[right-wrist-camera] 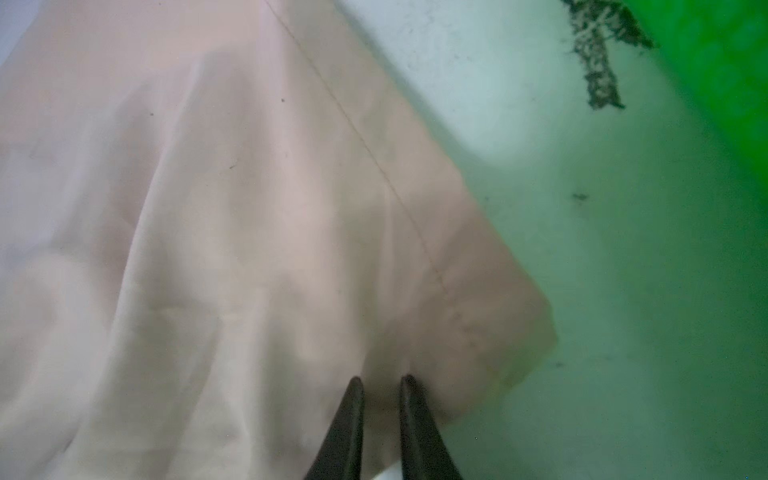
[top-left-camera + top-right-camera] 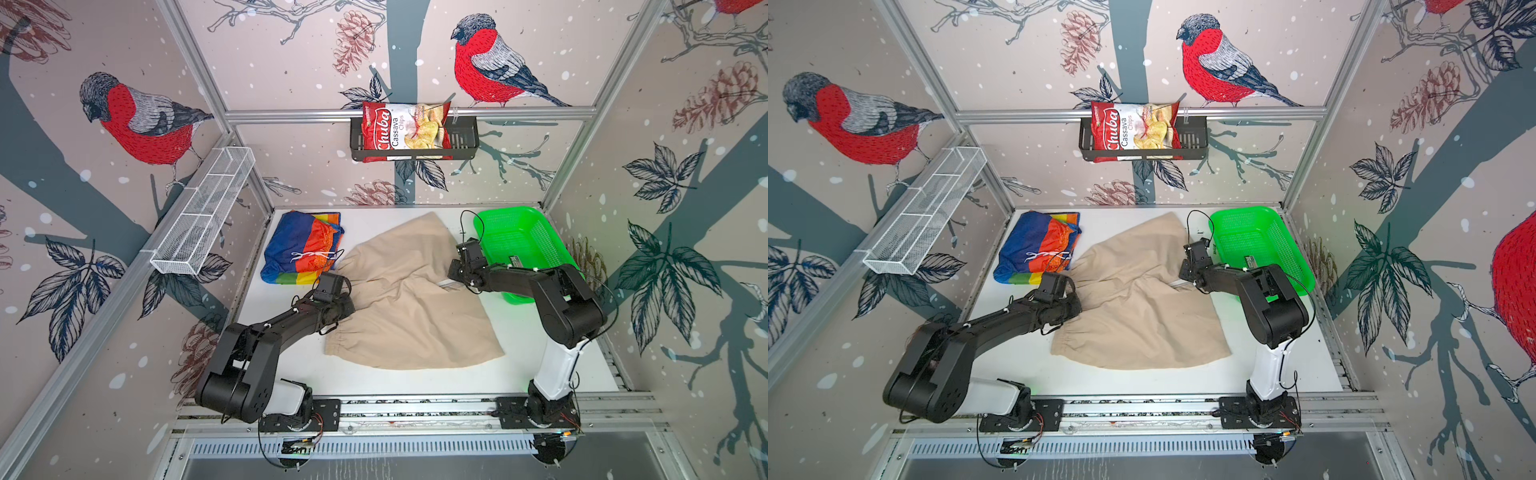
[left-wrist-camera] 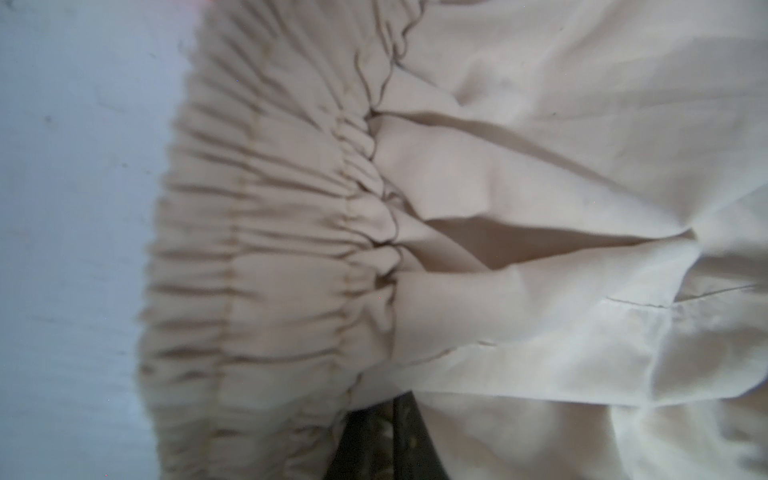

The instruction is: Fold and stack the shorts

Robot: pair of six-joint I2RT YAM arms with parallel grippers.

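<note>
In both top views I saw the striped shorts [image 2: 301, 245] seemingly folded at back-left. The beige shorts [image 2: 411, 299] lay spread centrally, unfolded and unstacked.

Left wrist: cloth hid my left claw [image 3: 376, 432], so I couldn't tell its grip.

Right wrist: my right claw [image 1: 383, 380] was open near their edge.

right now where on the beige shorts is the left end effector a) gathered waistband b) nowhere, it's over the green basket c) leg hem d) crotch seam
a: the left end effector meets the gathered waistband of the beige shorts, which fills the left wrist view
</note>
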